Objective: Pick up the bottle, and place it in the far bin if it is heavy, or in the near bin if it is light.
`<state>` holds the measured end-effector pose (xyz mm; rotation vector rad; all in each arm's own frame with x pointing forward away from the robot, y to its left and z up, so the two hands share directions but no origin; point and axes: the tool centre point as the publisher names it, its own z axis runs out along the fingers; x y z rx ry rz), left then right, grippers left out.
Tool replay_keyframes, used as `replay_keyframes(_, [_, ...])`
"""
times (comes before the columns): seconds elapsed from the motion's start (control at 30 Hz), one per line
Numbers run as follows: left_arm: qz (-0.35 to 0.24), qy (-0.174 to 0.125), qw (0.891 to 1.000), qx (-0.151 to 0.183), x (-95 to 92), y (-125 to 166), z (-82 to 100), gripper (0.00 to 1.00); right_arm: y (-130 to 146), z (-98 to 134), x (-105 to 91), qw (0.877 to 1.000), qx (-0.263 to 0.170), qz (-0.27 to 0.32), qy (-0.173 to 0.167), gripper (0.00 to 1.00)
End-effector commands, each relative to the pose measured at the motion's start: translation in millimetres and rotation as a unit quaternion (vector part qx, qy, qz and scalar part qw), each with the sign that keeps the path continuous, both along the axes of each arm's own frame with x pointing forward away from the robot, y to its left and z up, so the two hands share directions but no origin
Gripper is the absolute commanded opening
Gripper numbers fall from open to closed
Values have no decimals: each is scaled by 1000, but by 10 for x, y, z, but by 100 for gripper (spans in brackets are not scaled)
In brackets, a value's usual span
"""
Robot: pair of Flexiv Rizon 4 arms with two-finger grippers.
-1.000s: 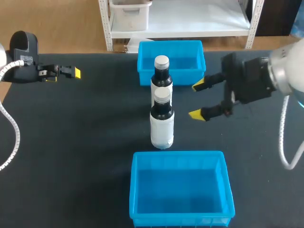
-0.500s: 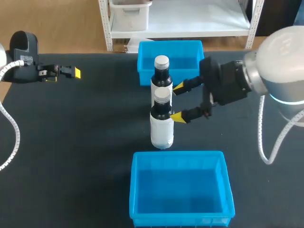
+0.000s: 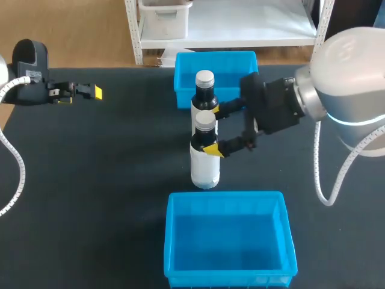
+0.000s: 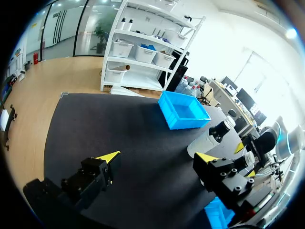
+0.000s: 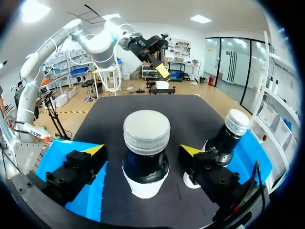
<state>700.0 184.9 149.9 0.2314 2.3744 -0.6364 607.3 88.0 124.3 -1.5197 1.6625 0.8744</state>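
Two dark bottles with white labels and silver caps stand in line between the bins. The near bottle (image 3: pixel 205 153) (image 5: pixel 146 145) has my right gripper (image 3: pixel 213 130) (image 5: pixel 143 150) open around its neck, one yellow tip on each side and small gaps showing. The far bottle (image 3: pixel 204 91) (image 5: pixel 229 132) stands just beyond one finger, in front of the far blue bin (image 3: pixel 181 90). The near blue bin (image 3: pixel 225 196) lies below the bottles, with nothing in it. My left gripper (image 3: pixel 91 91) (image 4: pixel 157 157) is open and holds nothing, far off at the table's left.
The black mat (image 3: pixel 108 168) covers the whole table. In the left wrist view the far bin (image 4: pixel 171 119) and both bottles (image 4: pixel 217 134) lie ahead of the left gripper, across bare mat.
My right gripper has moved left from beside the bottles until its open fingers straddle the near bottle. The left arm and both bottles have not moved.
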Motion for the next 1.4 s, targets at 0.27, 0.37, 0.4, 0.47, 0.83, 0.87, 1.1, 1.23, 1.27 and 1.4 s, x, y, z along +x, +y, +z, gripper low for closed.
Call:
replay_keyframes(0.27, [0, 0, 1000, 0, 0, 0, 0, 100, 129, -23, 66, 1000, 4, 10, 5, 100])
replay_keyframes(0.37, [0, 0, 1000, 0, 0, 0, 0, 100, 141, -31, 71, 1000, 4, 10, 7, 100])
replay_keyframes(0.4, [0, 0, 1000, 0, 0, 0, 0, 100, 142, -32, 71, 1000, 4, 10, 7, 100])
replay_keyframes(0.47, [0, 0, 1000, 0, 0, 0, 0, 100, 143, -33, 71, 1000, 4, 10, 8, 100])
replay_keyframes(0.83, [0, 0, 1000, 0, 0, 0, 0, 100, 134, -49, 52, 1000, 7, 7, 12, 93])
replay_keyframes(0.87, [0, 0, 1000, 0, 0, 0, 0, 100, 134, -49, 51, 1000, 7, 7, 12, 93])
replay_keyframes(1.1, [0, 0, 1000, 0, 0, 0, 0, 100, 133, -37, 45, 1000, 9, 8, 10, 62])
replay_keyframes(1.23, [0, 0, 1000, 0, 0, 0, 0, 100, 137, -33, 40, 1000, 9, 9, 10, 62])
replay_keyframes(1.27, [0, 0, 1000, 0, 0, 0, 0, 100, 138, -34, 37, 1000, 9, 10, 10, 60])
replay_keyframes(1.4, [0, 0, 1000, 0, 0, 0, 0, 100, 135, -42, 30, 1000, 9, 10, 11, 44])
